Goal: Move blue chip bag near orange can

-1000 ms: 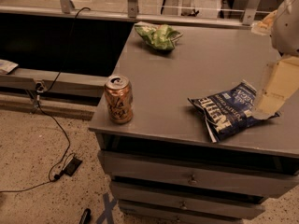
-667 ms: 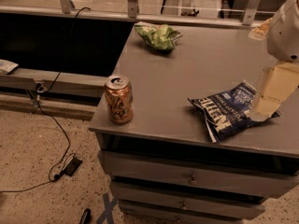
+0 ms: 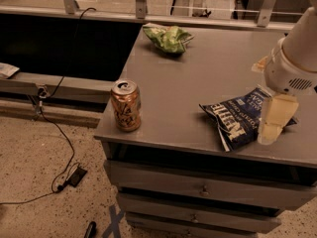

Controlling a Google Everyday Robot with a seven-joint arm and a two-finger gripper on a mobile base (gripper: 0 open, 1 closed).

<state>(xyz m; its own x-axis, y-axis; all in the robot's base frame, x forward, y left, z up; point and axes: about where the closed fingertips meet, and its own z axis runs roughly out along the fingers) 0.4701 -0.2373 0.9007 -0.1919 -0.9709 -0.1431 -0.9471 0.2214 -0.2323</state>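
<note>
The blue chip bag [image 3: 237, 116] lies flat on the grey table top [image 3: 198, 78], near the front right, with white lettering facing up. The orange can [image 3: 126, 105] stands upright at the table's front left corner, well apart from the bag. My gripper [image 3: 271, 128] hangs from the white arm [image 3: 292, 63] at the right and sits over the bag's right end, covering part of it. I cannot tell whether it touches the bag.
A light green snack bag [image 3: 168, 37] lies at the back of the table. Drawers [image 3: 198, 187] sit below the table's front edge. A dark low counter [image 3: 64, 43] is to the left, with a cable [image 3: 59, 148] on the speckled floor.
My arm and gripper have moved left and down, further over the right end of the blue chip bag. The bag and the can have not moved.
</note>
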